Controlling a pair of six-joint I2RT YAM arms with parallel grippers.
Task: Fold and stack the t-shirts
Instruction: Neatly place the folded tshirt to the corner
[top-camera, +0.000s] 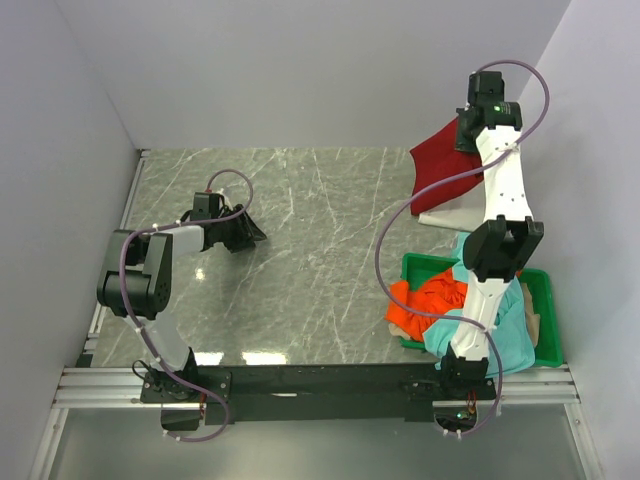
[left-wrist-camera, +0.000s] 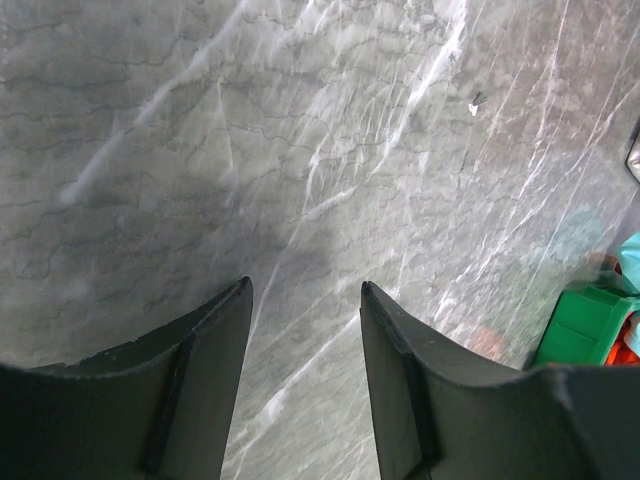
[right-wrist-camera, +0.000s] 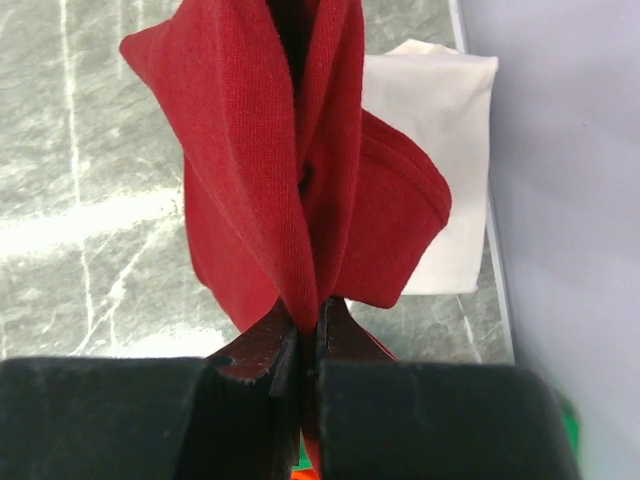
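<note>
Right end effector: jaws pressed together on a bunched fold of the dark red t-shirt. The cloth is gathered into vertical pleats between the fingers and hangs free below them. In the top view this end effector is raised at the far side of the green tray, well beyond it and close to the right wall, with the dark red t-shirt draping down and leftward from it.

White t-shirt: folded flat on the desk, just beyond the tray's far rim. In the right wrist view the white t-shirt lies directly behind the hanging red cloth. Whether the red hem touches it cannot be told.

Orange t-shirt: crumpled in the tray, spilling over the tray's left rim onto the desk.

Teal t-shirt: heaped in the tray's near half and over its near rim, partly hidden behind the right arm.

Left end effector: low over bare marble, far to the left of the tray. In the left wrist view its jaws stand apart, with nothing between them but desk surface. A corner of the tray shows at the right edge of that view.
</note>
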